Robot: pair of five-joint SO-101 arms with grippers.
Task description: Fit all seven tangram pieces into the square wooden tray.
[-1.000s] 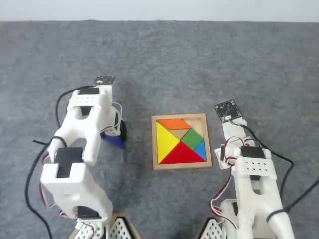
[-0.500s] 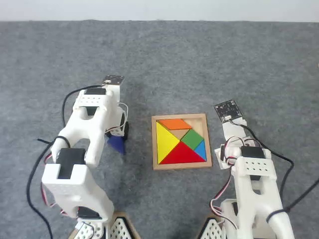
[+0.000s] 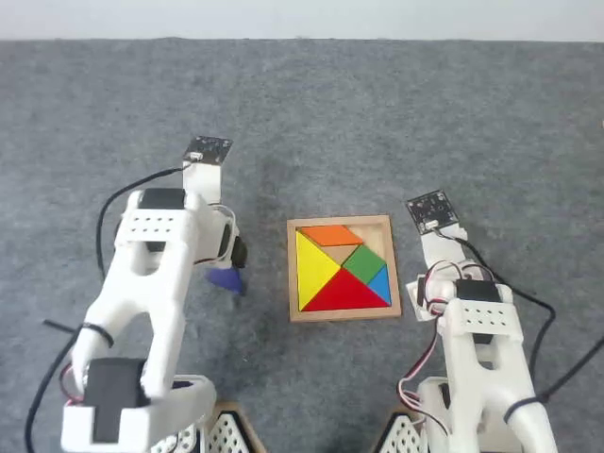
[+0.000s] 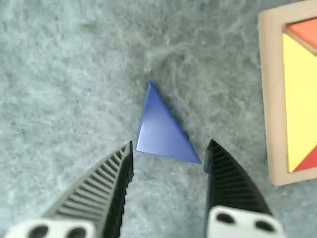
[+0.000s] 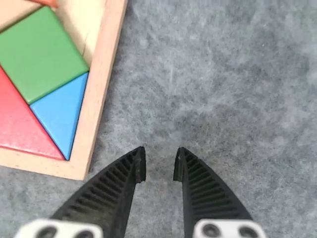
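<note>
While the left gripper [image 4: 171, 145] hangs with fingers spread and empty, the blue triangle [image 4: 161, 131] lies flat on the carpet [image 4: 74, 74] just beyond its tips, well apart from the tray [image 4: 271, 99]. Judged light, rigid, thin: pinch low across its side edges. Right gripper [image 5: 159, 161] slightly parted, empty, beside the tray.

We can read no text, number, brand or sign anywhere; the wooden tray [image 3: 343, 315] and the coloured pieces [image 3: 316, 267] show us plain surfaces.
</note>
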